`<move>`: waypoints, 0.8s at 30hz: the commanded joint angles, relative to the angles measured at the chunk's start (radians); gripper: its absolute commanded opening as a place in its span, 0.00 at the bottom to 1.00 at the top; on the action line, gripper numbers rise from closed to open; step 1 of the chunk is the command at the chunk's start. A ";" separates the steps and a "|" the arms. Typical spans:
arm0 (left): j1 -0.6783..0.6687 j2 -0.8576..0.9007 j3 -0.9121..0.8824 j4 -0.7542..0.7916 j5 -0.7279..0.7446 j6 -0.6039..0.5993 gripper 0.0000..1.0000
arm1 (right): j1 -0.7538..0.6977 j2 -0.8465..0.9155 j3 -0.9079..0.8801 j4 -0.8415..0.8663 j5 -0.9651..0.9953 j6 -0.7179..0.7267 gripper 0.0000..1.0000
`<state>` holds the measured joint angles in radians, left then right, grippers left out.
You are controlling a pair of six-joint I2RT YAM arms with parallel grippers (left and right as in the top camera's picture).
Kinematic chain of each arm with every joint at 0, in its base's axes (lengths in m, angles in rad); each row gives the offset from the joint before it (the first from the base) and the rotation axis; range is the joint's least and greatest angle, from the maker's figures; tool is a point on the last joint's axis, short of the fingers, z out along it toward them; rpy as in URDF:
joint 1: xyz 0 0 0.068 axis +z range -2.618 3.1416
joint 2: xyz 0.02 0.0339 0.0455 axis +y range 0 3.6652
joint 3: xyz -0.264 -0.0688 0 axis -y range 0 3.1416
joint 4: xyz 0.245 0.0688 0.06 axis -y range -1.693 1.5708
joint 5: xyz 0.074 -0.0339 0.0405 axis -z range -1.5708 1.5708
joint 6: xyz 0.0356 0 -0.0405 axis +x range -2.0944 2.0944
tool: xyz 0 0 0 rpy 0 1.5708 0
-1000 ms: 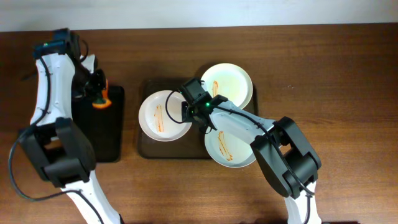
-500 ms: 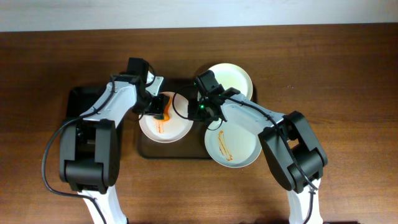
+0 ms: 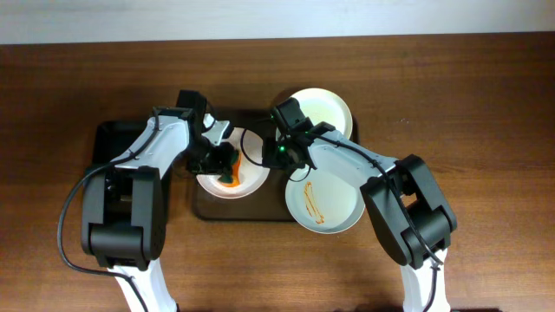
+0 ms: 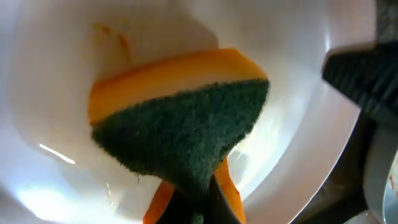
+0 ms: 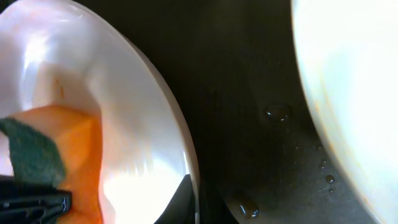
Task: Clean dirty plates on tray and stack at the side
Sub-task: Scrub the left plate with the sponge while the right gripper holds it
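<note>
From overhead, the tray [image 3: 201,208] is seen mid-counter [image 3: 477,87], carrying three plates. The left plate [image 3: 250,179] is being scrubbed with an orange-and-green sponge [image 3: 228,178], which is clenched in the left gripper [image 3: 223,165]. The same plate's right rim is met by the right gripper [image 3: 264,156]. The back plate [image 3: 325,113] carries a sauce streak, now hidden by the right gripper. The front plate [image 3: 334,208] carries a sauce streak and overhangs the tray's corner.

In the left wrist view, the sponge is pinched at its lower end, with the green face spread over the white plate. A faint orange trace is left near the top.

In the right wrist view, the plate's rim runs down between the fingers, and the gripper is judged to be closed on it. Droplets are seen on the dark tray floor.

If the sponge were pressed hard off-centre, the plate could be levered up or pulled out of the rim grip. The wet tray would let it slide. The overhanging front plate could be nudged by the right arm.

The counter is dark wood, and a pale wall [image 3: 260,17] is seen behind it.
</note>
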<state>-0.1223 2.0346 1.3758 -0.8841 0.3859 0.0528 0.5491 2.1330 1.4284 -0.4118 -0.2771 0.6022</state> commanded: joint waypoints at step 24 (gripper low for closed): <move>-0.002 -0.002 -0.007 0.222 -0.214 -0.140 0.00 | -0.005 0.022 -0.005 -0.018 0.023 0.009 0.04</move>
<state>-0.1276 2.0239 1.3651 -0.6930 0.4267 0.0048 0.5503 2.1330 1.4284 -0.4221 -0.2749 0.6022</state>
